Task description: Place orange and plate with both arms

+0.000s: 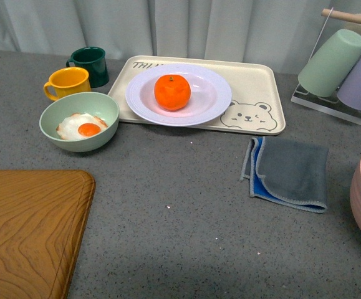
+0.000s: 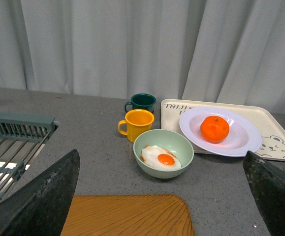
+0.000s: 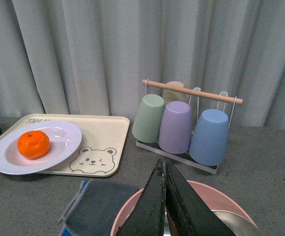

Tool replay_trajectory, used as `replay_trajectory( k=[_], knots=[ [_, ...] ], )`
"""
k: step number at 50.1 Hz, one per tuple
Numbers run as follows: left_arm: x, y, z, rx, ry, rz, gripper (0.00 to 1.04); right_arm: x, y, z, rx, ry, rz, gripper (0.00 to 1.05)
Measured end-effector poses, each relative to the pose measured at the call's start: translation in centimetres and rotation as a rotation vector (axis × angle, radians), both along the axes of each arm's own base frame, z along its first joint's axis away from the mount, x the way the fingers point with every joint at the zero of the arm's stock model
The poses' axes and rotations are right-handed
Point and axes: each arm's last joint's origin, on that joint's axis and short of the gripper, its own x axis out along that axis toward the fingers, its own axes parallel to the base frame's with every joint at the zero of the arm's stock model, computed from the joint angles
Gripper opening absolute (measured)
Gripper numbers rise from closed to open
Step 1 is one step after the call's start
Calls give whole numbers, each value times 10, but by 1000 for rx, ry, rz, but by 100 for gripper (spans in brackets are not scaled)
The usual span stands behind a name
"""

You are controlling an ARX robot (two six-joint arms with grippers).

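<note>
One orange [image 1: 172, 91] sits in the white plate [image 1: 212, 104], both clear of either claw.

Dimpled and slightly flattened, the fruit rests in the glossy plate's shallow well; the plate, with its wide ridged rim, lies on a cream rectangular tray [image 1: 264, 84] printed with a bear face. The left claw [image 2: 157, 196] stands with its dark, speckled fingers [image 2: 44, 196] wide apart, well back from the plate; ahead of it lie a pale green bowl [image 2: 163, 156] holding a fried egg [image 2: 161, 158] and a yellow mug [image 2: 137, 124]. The right claw [image 3: 164, 204] has its fingers pressed together, holding nothing, above a pink bowl [image 3: 127, 216], with a folded grey cloth [image 3: 100, 204] beside it on the speckled grey counter [image 1: 186, 212].
</note>
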Motion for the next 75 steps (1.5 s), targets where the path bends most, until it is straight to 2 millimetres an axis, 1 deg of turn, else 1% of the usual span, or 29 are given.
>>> replay_trajectory(
  k=[24,29,32,43,45,52,53,59,60,63,67,70,73,75],
  knots=[
    [0,0,0,0,0,0,98,-9,0,-1,0,0,0,1],
    [0,0,0,0,0,0,98,-17,0,-5,0,35,3,1],
    [0,0,0,0,0,0,98,-20,0,-3,0,5,3,1],
    [0,0,0,0,0,0,98,-20,0,-3,-2,6,3,2],
    [0,0,0,0,0,0,98,-20,0,-3,-2,6,3,7],
    [0,0,0,0,0,0,98,-20,0,-3,-2,5,3,33],
    [0,0,0,0,0,0,98,-20,0,-3,-2,5,3,35],
    [0,0,0,0,0,0,98,-20,0,-3,-2,5,3,54],
    [0,0,0,0,0,0,98,-20,0,-3,-2,5,3,56],
    [0,0,0,0,0,0,98,-20,0,-3,-2,5,3,67],
    [0,0,0,0,0,0,98,-20,0,-3,-2,5,3,86],
    [0,0,0,0,0,0,98,-20,0,-3,-1,5,3,97],
    [0,0,0,0,0,0,98,-20,0,-3,-1,5,3,94],
    [0,0,0,0,0,0,98,-20,0,-3,-1,5,3,95]
  ],
)
